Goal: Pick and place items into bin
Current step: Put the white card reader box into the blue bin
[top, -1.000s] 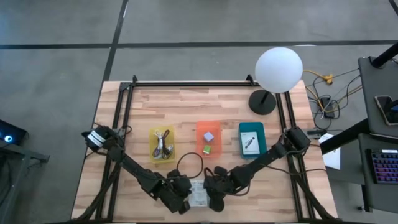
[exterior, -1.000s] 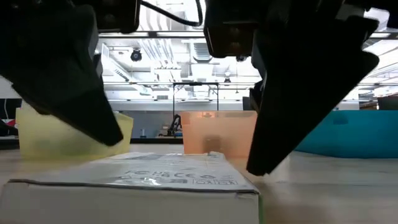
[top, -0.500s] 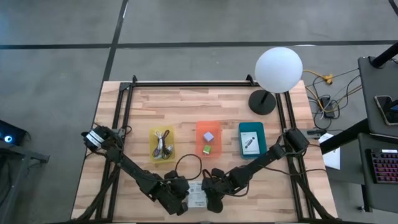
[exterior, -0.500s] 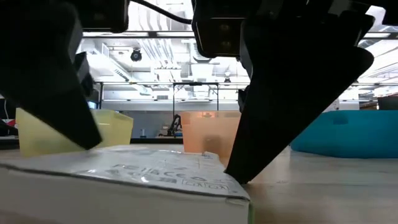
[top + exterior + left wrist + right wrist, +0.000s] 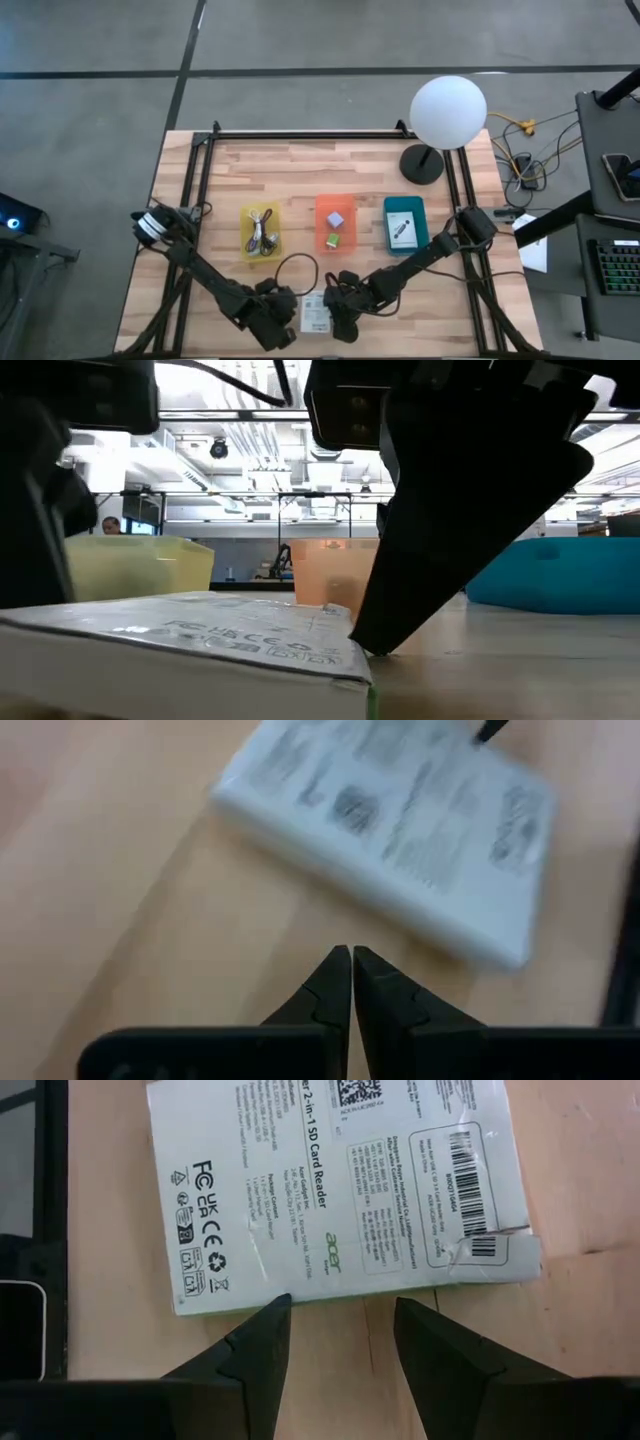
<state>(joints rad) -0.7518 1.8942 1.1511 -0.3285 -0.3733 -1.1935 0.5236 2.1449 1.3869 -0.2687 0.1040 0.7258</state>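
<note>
holding two cubes, the orange bin (image 5: 336, 228) sits beyond the spread right claw (image 5: 333, 322); left claw (image 5: 288, 322) pinched empty.

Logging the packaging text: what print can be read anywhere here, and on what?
On the white packet lying on the table, right wrist view:
"2-in-1 SD Card Reader"
"acer"
"FC", "UK CA", "CE"
Barcode digits and fine print: too small.
Packet print in the low and left wrist views: blurred.

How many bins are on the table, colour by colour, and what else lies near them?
Yellow bin: 1
Orange bin: 1
Teal bin: 1
White printed packet on the bare wood: 1
Dark coiled cable: 1
Total: 5
</note>
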